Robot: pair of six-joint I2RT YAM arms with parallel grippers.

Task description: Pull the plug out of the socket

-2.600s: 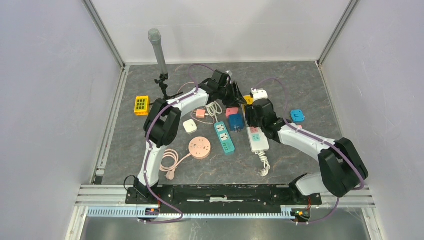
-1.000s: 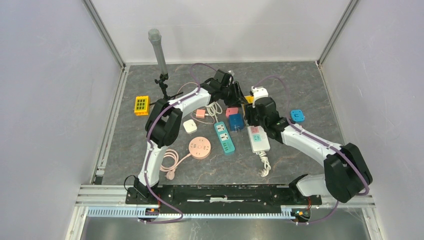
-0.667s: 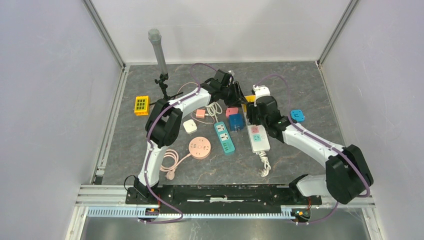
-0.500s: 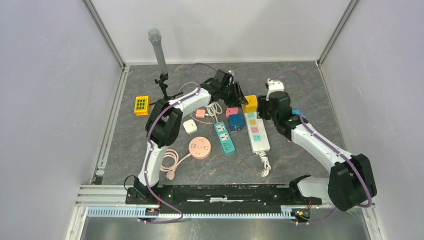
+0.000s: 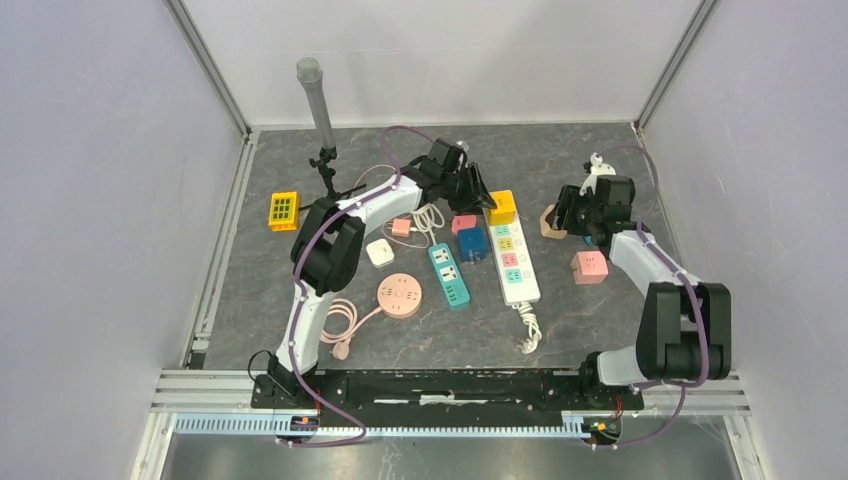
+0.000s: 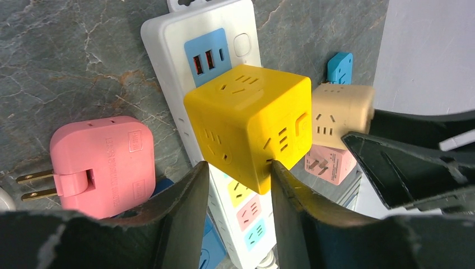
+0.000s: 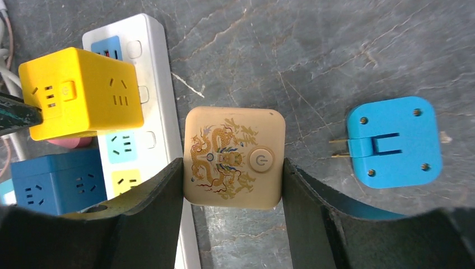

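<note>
A white power strip (image 5: pixel 515 265) lies mid-table, also in the left wrist view (image 6: pixel 168 50) and the right wrist view (image 7: pixel 151 45). A yellow cube plug (image 5: pixel 501 207) sits on its far end. My left gripper (image 5: pixel 483 195) is part open at the yellow cube (image 6: pixel 246 117), fingers against its two lower sides (image 6: pixel 238 165). My right gripper (image 5: pixel 557 218) is shut on a beige cube plug (image 7: pixel 232 157) with a dragon print and holds it to the right of the strip, apart from it (image 7: pixel 232 162). The beige cube shows in the left wrist view (image 6: pixel 339 115).
A pink cube (image 5: pixel 589 267) lies right of the strip. A blue flat adapter (image 7: pixel 392 143) lies right of the beige cube. A pink flat adapter (image 6: pixel 101 162), dark blue cube (image 5: pixel 472 244), teal strip (image 5: pixel 449 274) and round pink socket (image 5: pixel 400 296) lie left of the strip. A grey post (image 5: pixel 318 100) stands far left.
My right arm has swung right, away from the white strip, carrying the beige cube. The strip's top sockets and a pink cube have come into view. The left arm has stayed on the yellow cube.
</note>
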